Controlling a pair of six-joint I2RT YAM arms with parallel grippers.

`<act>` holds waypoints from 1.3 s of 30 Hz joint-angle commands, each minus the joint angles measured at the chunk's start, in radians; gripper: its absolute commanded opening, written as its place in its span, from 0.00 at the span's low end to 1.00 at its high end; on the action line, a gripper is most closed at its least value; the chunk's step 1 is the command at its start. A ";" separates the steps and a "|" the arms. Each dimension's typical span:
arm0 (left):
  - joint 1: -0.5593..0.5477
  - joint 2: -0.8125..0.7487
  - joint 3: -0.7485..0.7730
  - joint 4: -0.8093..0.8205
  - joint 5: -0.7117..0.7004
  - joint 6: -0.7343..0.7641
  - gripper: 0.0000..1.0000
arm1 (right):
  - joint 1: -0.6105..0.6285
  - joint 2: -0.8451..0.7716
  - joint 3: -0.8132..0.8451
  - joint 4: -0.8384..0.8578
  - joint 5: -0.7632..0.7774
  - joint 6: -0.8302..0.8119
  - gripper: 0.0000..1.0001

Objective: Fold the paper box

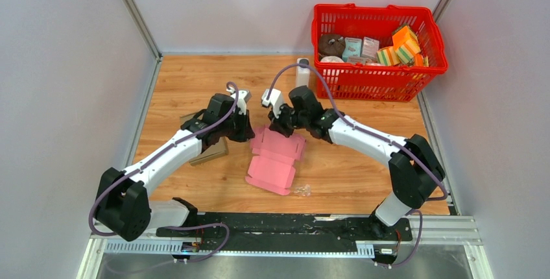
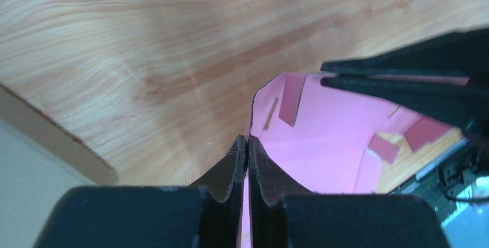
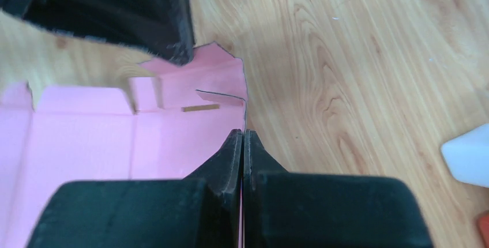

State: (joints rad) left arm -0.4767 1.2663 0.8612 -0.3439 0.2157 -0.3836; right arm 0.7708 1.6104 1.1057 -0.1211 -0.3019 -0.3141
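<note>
The paper box (image 1: 275, 159) is a flat pink die-cut sheet lying on the wooden table between the two arms. My left gripper (image 1: 249, 130) and my right gripper (image 1: 277, 127) are close together at its far edge, near the left end. In the left wrist view the left gripper (image 2: 248, 139) is shut on the pink paper box (image 2: 323, 144), a thin pink edge showing between the pads. In the right wrist view the right gripper (image 3: 243, 133) is shut on the paper box (image 3: 115, 144) edge too. The far edge of the sheet is lifted off the table.
A red basket (image 1: 376, 71) with several packaged items stands at the back right. A white bottle (image 1: 302, 72) stands just left of it. Flat brown cardboard (image 1: 207, 152) lies under the left arm. A small clear scrap (image 1: 302, 191) lies near the sheet's front corner.
</note>
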 commanded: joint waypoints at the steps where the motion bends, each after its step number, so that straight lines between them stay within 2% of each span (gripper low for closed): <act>1: 0.070 0.002 -0.016 0.111 -0.042 -0.090 0.27 | 0.068 -0.020 -0.028 0.221 0.237 -0.127 0.00; 3: 0.075 -0.007 -0.019 0.115 -0.021 -0.095 0.37 | 0.097 0.011 -0.011 0.196 0.320 -0.154 0.00; 4: 0.075 -0.016 -0.025 0.118 -0.012 -0.090 0.38 | 0.117 0.017 -0.007 0.201 0.358 -0.170 0.00; 6: 0.075 -0.067 -0.040 0.150 0.002 -0.083 0.38 | 0.124 0.019 -0.015 0.210 0.379 -0.189 0.00; 9: 0.075 -0.134 -0.071 0.207 0.057 -0.075 0.28 | 0.124 0.009 -0.024 0.224 0.365 -0.192 0.00; 14: 0.064 -0.128 -0.036 0.201 0.160 -0.087 0.28 | 0.125 0.006 -0.012 0.213 0.333 -0.198 0.00; 19: 0.009 -0.085 -0.015 0.209 0.082 -0.055 0.35 | 0.125 0.006 0.017 0.163 0.259 -0.172 0.00; 27: -0.033 -0.008 0.035 0.177 -0.044 0.025 0.38 | 0.125 0.005 0.023 0.140 0.227 -0.161 0.00; 33: -0.045 -0.051 0.036 0.128 -0.107 0.057 0.36 | 0.124 0.009 0.020 0.127 0.219 -0.163 0.00; 39: -0.045 -0.088 0.042 0.080 -0.125 0.051 0.38 | 0.125 0.014 0.025 0.126 0.207 -0.158 0.00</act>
State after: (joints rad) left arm -0.5198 1.2228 0.8577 -0.2375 0.1272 -0.3565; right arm 0.8951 1.6218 1.0874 -0.0109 -0.0692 -0.4759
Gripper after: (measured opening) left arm 0.374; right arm 0.008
